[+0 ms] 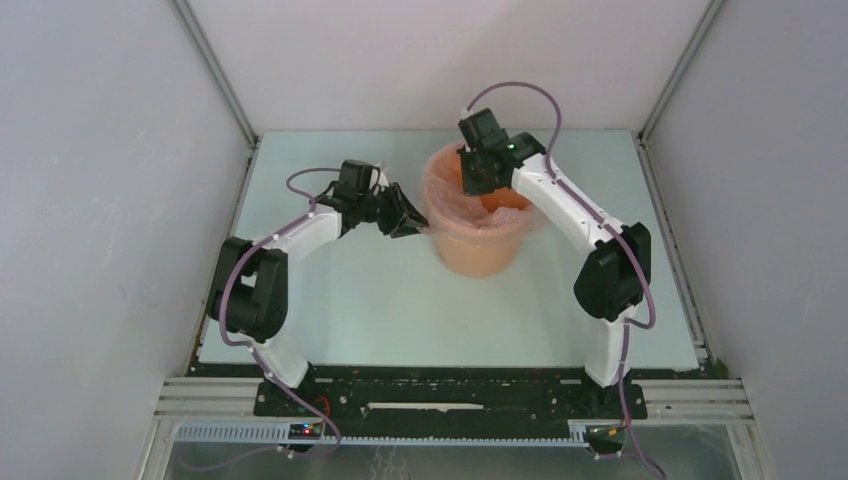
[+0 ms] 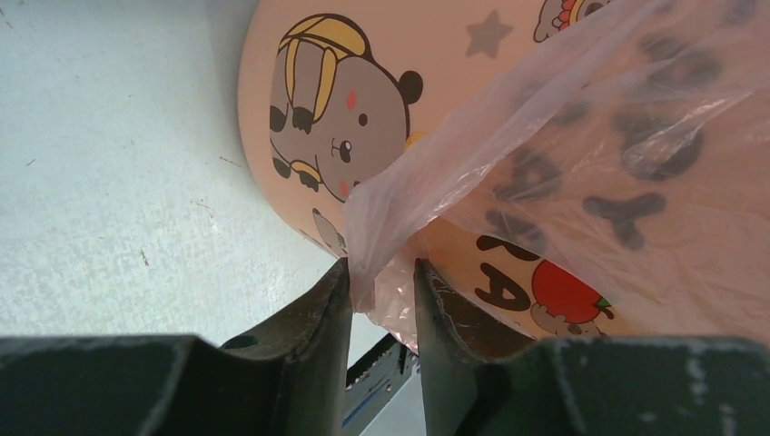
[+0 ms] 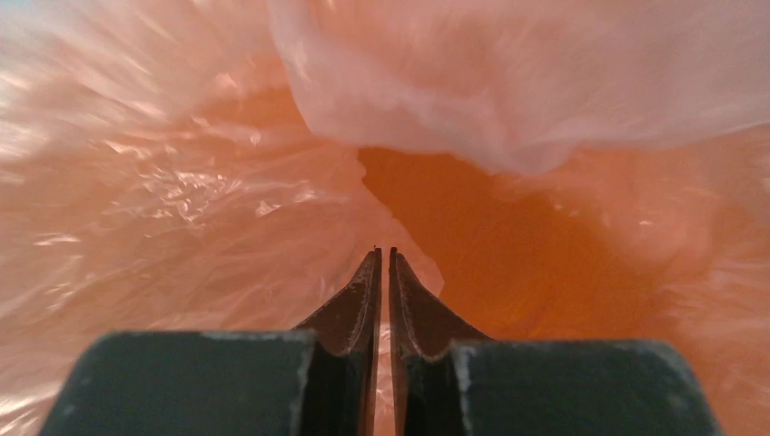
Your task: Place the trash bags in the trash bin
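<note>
On the pale surface (image 1: 380, 310), from above: round orange-tan plastic bin (image 1: 480, 255) stands centre-back, with the thin pale-pink translucent film bag (image 1: 433, 187) draped over its rim.
Left wrist: left jaws part open around a bag corner — just outside the bin's cartoon-printed wall.
Right wrist: right jaws pressed nearly together — down inside the bag-lined bin.

Pink wrinkly bag (image 1: 436, 186), lining upright orange bin (image 1: 482, 252)

Right gripper (image 3: 383, 252): fingers almost together, with a thin slit between the tips. Wrinkled, glossy pale-pink trash bag (image 3: 182, 200) film surrounds them. Bare orange trash bin (image 3: 508, 254) wall shows right of the tips.
</note>
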